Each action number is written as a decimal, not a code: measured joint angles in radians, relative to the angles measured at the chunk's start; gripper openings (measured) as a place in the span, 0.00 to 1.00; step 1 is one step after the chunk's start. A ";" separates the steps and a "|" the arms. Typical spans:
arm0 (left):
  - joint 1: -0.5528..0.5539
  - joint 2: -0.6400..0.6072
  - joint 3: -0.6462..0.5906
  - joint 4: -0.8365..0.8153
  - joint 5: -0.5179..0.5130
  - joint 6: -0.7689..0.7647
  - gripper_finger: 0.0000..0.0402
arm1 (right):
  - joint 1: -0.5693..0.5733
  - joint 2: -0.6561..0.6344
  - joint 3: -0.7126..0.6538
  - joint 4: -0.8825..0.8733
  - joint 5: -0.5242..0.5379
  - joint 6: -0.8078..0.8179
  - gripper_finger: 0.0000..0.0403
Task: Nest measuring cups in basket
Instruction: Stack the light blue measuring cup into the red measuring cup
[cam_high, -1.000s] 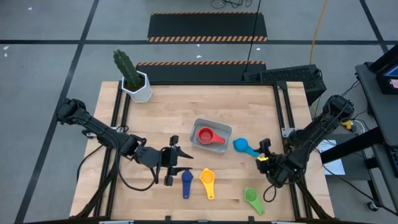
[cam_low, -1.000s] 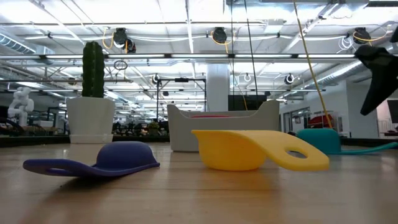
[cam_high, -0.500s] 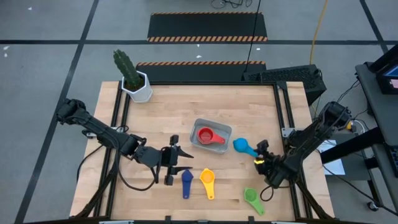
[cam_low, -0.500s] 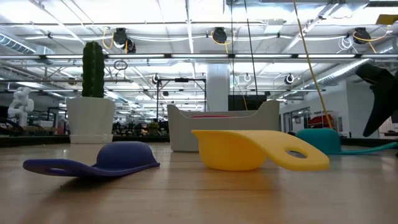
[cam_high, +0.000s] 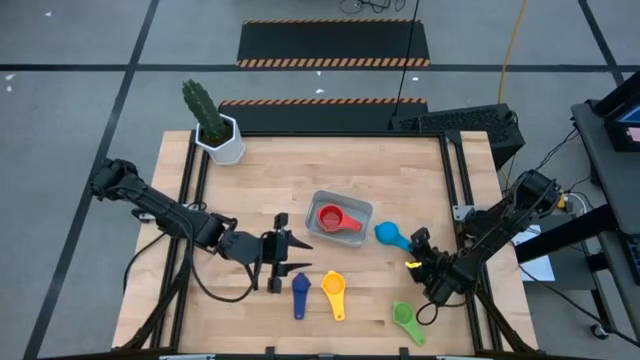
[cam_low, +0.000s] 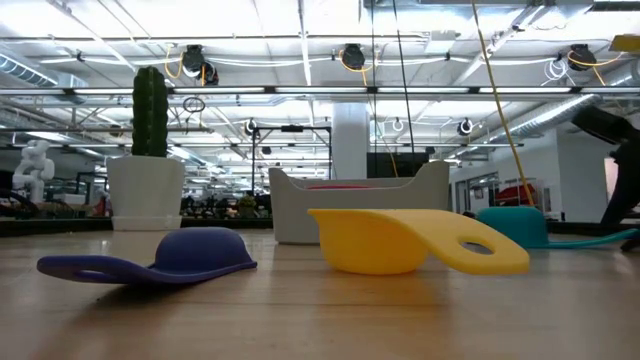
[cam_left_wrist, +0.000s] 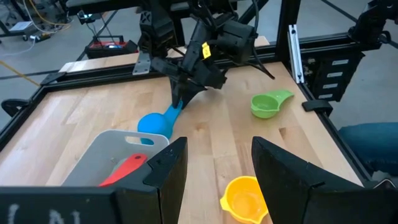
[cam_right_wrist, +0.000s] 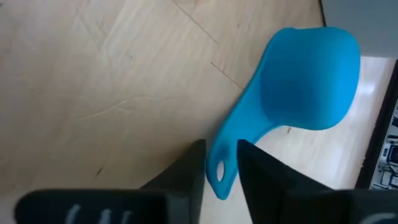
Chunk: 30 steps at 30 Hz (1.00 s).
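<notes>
no readable text, labels, brands or numbers in any view. only sign-like markings: three orange-and-black hazard-striped strips on the dark floor mats beyond the table's far edge in the high view, and they carry no lettering. cups, basket and arms show no print that can be made out.

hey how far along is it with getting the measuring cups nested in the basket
Early. Done: the red cup lies in the basket. In hand: the right end effector is down at the light blue cup's handle, fingers either side, not visibly clamped. Left: the navy cup, yellow cup and green cup sit on the table. The left end effector is open near the navy cup.
</notes>
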 joint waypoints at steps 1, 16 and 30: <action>0.000 0.000 0.000 0.000 0.000 0.000 0.45 | 0.000 0.000 -0.001 0.000 0.000 0.000 0.19; 0.000 0.000 0.000 0.000 0.000 -0.005 0.45 | 0.003 0.003 0.023 -0.025 0.072 0.000 0.01; 0.000 0.000 0.000 0.003 0.000 -0.008 0.45 | 0.008 0.002 0.256 -0.307 0.036 0.289 0.00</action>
